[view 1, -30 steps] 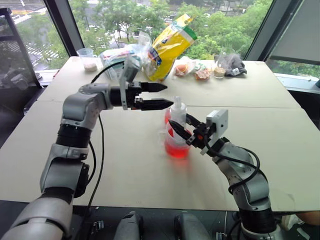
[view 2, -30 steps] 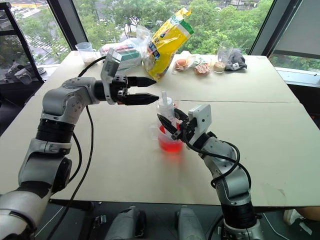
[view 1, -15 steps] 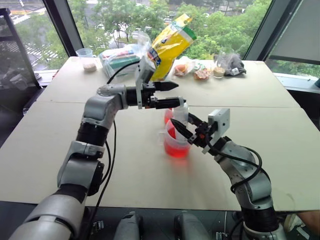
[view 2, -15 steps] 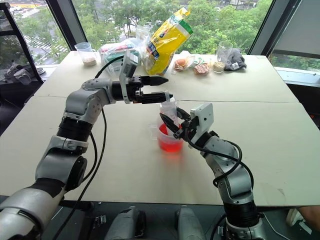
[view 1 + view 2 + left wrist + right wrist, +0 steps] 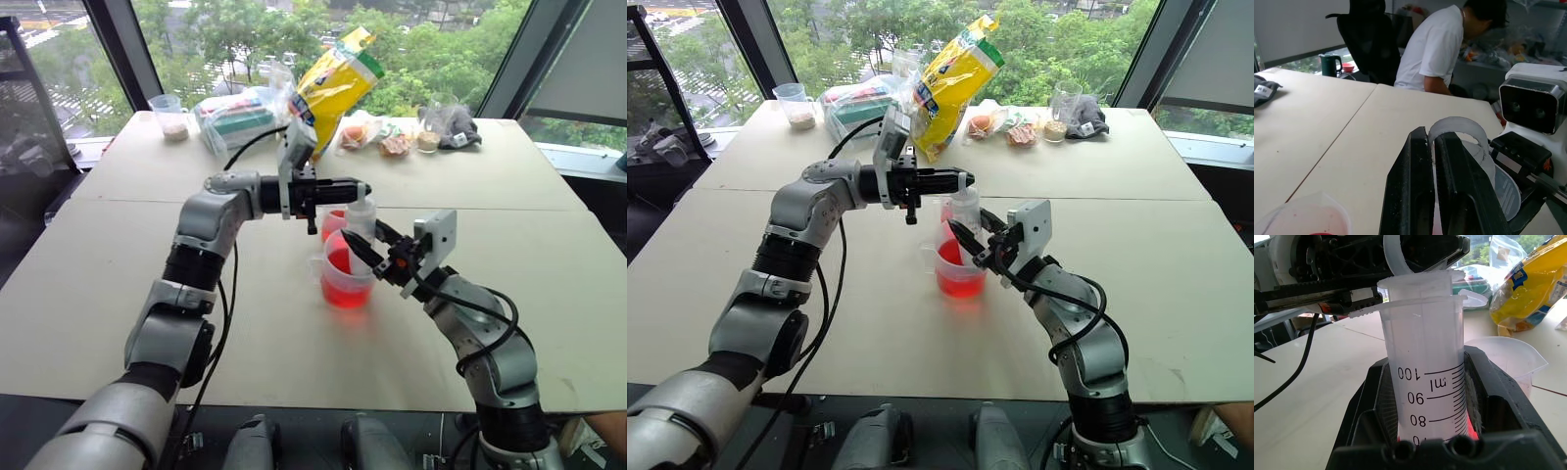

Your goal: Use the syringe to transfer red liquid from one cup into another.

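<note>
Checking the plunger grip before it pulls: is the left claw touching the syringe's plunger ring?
Touching. In the left wrist view the left claw has its two black fingers shut on the white plunger ring of the syringe.

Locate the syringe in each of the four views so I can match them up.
Left eye view: syringe upright, near the picture's centre.
Right eye view: upright just above centre.
Left wrist view: its plunger ring, right of centre.
Right wrist view: its marked barrel, at centre.
Shared landmark: the left gripper, jaws shut on the plunger top.
</note>
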